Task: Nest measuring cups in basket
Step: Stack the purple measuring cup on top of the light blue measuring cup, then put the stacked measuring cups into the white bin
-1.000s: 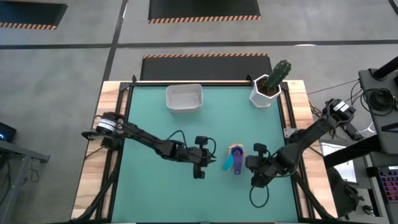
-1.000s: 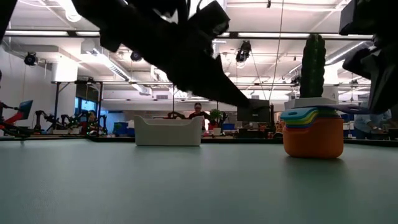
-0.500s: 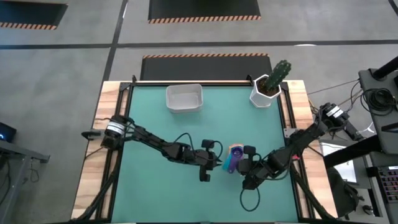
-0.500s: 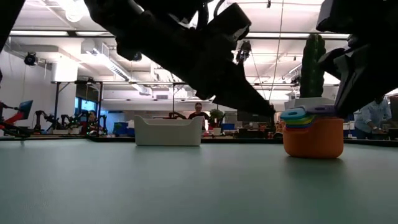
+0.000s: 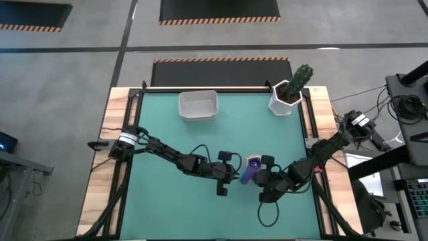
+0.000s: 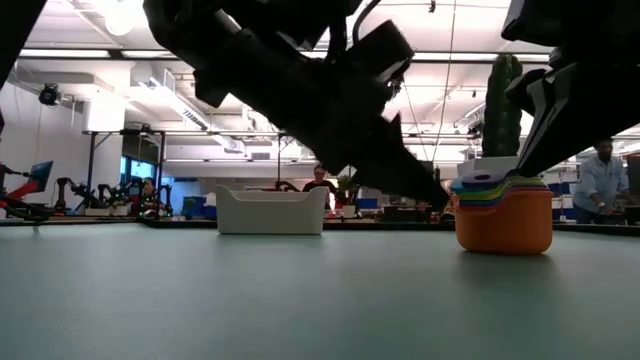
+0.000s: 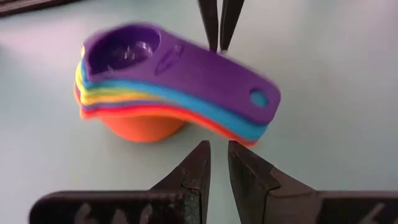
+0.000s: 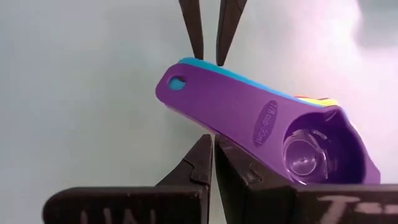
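The measuring cups (image 5: 252, 164) stand nested in one stack on the green mat, orange at the bottom and purple on top (image 7: 137, 81), with the handles fanned toward the near-left. My left gripper (image 5: 239, 176) is at the handles' left side and my right gripper (image 5: 255, 177) at their right side, both with fingers shut. The stack rests on the orange cup's base (image 6: 503, 240). The white basket (image 5: 198, 105) sits at the far edge, apart from both arms. My left gripper (image 7: 217, 152) comes slanting down from the table's left, and its shut fingertips meet the side edge of the stacked handles (image 7: 217, 121), about halfway along them. My right gripper (image 8: 214, 146) comes slanting steeply down from the table's right, and its shut fingertips press against the purple handle's other edge (image 8: 214, 121). The handles sit between the two grippers' tips, and the stack stays on the mat.
A white faceted pot with a green cactus (image 5: 286, 97) stands at the far right corner. Wooden rails (image 5: 122, 134) border the mat. Open mat lies between the stack and the basket (image 6: 270, 211). People stand in the room behind (image 6: 600, 180).
My left gripper has moved toward the table's right and my right gripper toward its left, closing in on the stack from both sides. The purple handle has swung toward the table's left, over the teal handle; the cups' bowls have stayed where they were.
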